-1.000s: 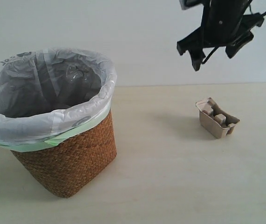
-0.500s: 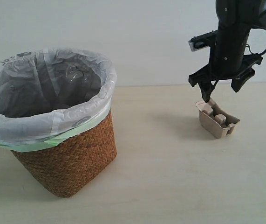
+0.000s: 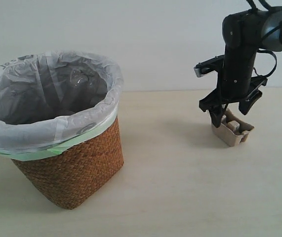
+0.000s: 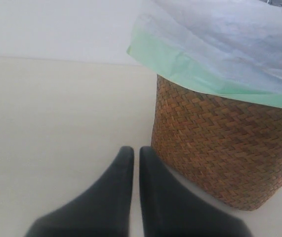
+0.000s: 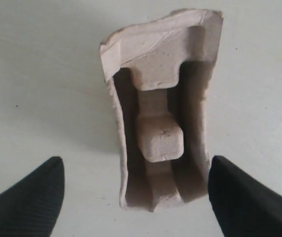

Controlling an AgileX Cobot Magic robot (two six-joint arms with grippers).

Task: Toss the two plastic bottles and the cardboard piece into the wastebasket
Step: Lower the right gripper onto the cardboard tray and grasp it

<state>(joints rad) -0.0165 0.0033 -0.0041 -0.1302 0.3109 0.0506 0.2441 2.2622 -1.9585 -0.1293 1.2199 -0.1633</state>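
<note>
Exterior view puts the wastebasket (image 3: 76,168) nearest, upright on the pale table (image 3: 180,197). Its brown wicker wall is capped by a crinkled white bag (image 3: 57,131) whose pale green edge is folded down over the rim. Left wrist view shows the left gripper (image 4: 132,154) well above the table, facing the wicker side of the wastebasket (image 4: 220,143). Its 2 dark fingers are pressed almost together, with only a thin slit between them. Farther back and well apart from the wastebasket, on the side away from the left gripper, the cardboard piece (image 3: 235,132) sits on the table with its open side up. The right gripper (image 3: 228,112) hangs directly over the cardboard piece on its black arm (image 3: 239,64), with its 2 fingers spread wide and pointing down on either side of the piece. Right wrist view looks straight down into the cardboard piece (image 5: 155,74), a grey-brown pulp tray with 1 moulded block (image 5: 159,140) in its middle, lying between the parted fingers of the right gripper (image 5: 136,163). A strip of bare table separates 1 finger from the tray's wall. The other stands just beside the opposite wall, and whether it touches cannot be told. Farthest from the wastebasket, a plain pale wall (image 3: 155,44) closes the scene.
</note>
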